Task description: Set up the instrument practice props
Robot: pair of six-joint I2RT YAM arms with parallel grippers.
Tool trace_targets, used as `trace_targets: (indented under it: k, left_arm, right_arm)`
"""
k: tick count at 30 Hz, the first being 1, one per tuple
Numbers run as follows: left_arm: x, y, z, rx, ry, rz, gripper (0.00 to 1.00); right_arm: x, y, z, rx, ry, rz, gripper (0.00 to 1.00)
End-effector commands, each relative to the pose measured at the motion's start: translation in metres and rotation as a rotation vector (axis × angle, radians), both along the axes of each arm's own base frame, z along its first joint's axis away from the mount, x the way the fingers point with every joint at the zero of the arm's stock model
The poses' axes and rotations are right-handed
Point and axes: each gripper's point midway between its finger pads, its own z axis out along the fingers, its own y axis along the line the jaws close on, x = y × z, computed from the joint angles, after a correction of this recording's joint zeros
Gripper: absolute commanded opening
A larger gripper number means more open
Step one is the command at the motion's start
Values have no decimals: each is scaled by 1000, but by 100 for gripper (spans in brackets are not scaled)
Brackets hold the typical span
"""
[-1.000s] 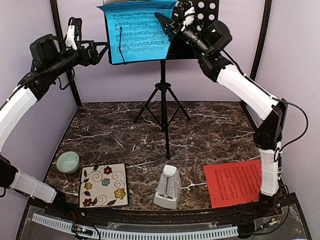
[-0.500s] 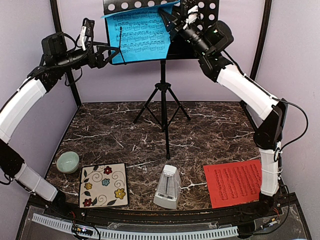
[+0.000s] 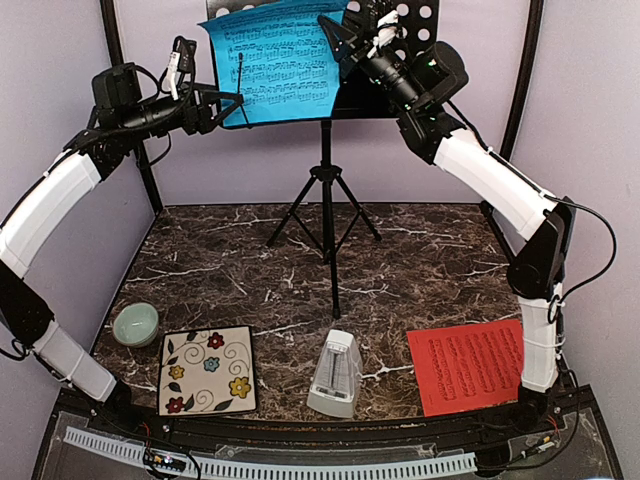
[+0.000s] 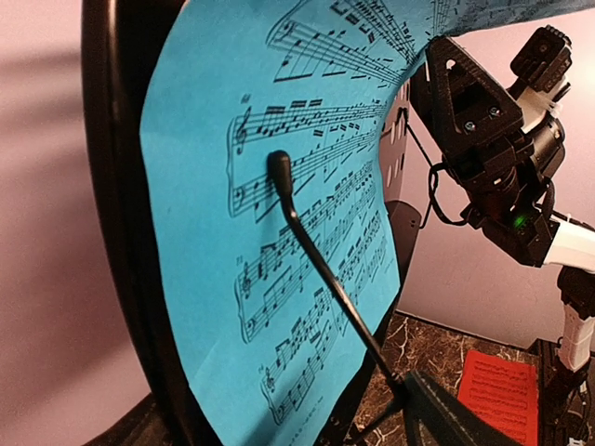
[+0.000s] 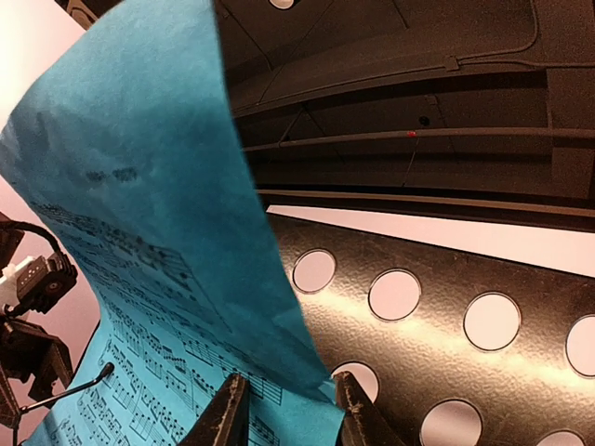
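Above the marbled bench (image 3: 430,260), at the far stand (image 3: 325,170): lifts the blue sheet (image 3: 280,60) higher than a moment ago, hiding the top-left holes again. Straddles its right edge with right fingers (image 5: 228,413) slightly apart; holds left fingers (image 3: 218,99) apart by the wire clip (image 4: 316,269). Probably means more straightening ahead.

Aloft, the left claw (image 3: 232,103) crowds the blue sheet's (image 3: 285,60) left edge and the right claw (image 5: 290,409) straddles its right edge. A wire (image 4: 325,279) bars the sheet's face. Below, the tripod legs (image 3: 325,205) block the counter's (image 3: 450,260) back middle. Bowl (image 3: 135,323), tile (image 3: 207,370), metronome (image 3: 336,375) and red sheet (image 3: 468,365) line the front with gaps between, and bare marble lies behind them.
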Motion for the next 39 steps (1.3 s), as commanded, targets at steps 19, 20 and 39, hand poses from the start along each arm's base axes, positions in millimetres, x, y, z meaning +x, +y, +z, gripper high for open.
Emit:
trace_targets:
  k: [19,20,39]
  left_arm:
    - [-11,9,20,-54,-65,21,94]
    - [-13,11,20,-56,-66,30,95]
    - [-49,37,-18,-91,-22,130,99]
  right_arm:
    - [0,-7,3,26,-7,6,42]
    - [-1,-7,4,28,-6,8,44]
    - [-17,-17,-38,-39,93,-27,96]
